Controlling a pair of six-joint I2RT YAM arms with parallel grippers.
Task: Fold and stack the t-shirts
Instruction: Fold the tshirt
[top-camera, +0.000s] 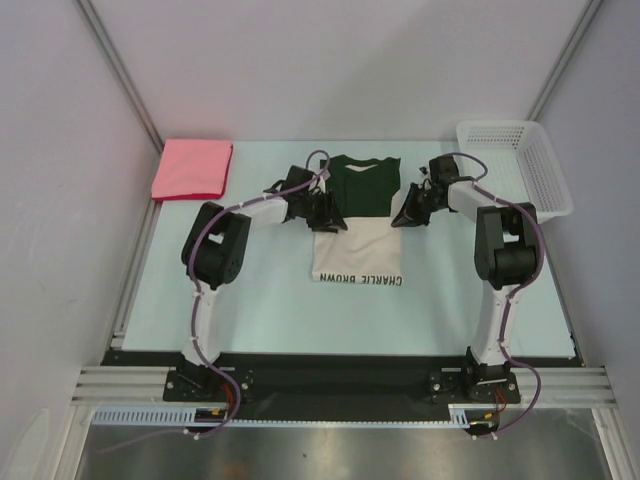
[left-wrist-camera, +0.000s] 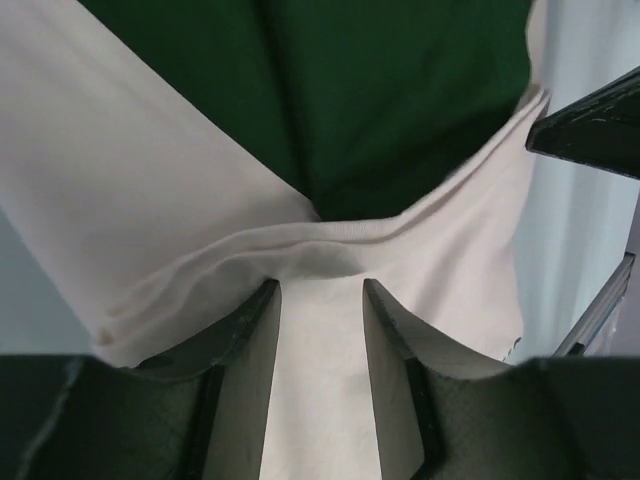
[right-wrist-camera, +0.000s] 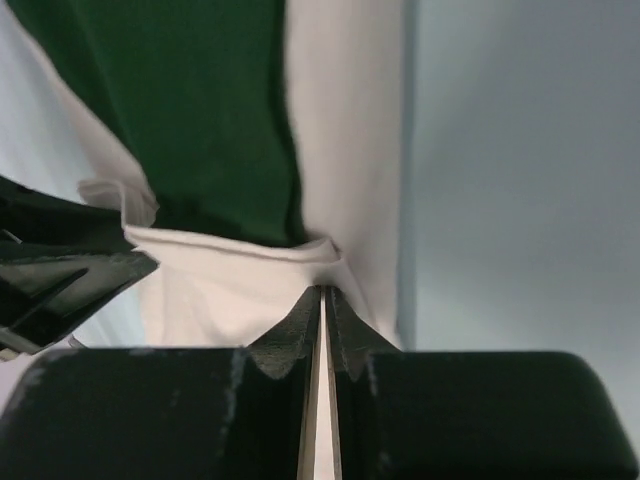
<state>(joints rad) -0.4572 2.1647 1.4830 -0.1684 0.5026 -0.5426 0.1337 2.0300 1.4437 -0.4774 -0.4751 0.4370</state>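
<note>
**Two-arm fold of a soft garment.** The cream-and-green shirt (top-camera: 355, 245) lies flat at mid-table, green upper part toward the far edge, "CHARLIE BROWN" lettering at the near hem, folded to a rectangle about as wide as its torso; the pink shirt (top-camera: 192, 168) sits folded square at the far left corner of the table (top-camera: 250, 310), well apart; a white mesh basket (top-camera: 548, 175) stands at the far right. The right gripper (right-wrist-camera: 323, 290) has its jaws shut on nothing, just above the cream cloth at the shirt's right edge, about where green meets cream; the left gripper (left-wrist-camera: 320, 288) stands at the matching left edge with jaws parted, a puckered cream ridge lying at their tips, not pinched. Handling, as judged: light, limp cloth that sags and slides over itself, with no stiffness to hold a crease; best taken by pinching all layers of an edge fold, on both sides at the same height, so that the lifted part travels level.
</note>
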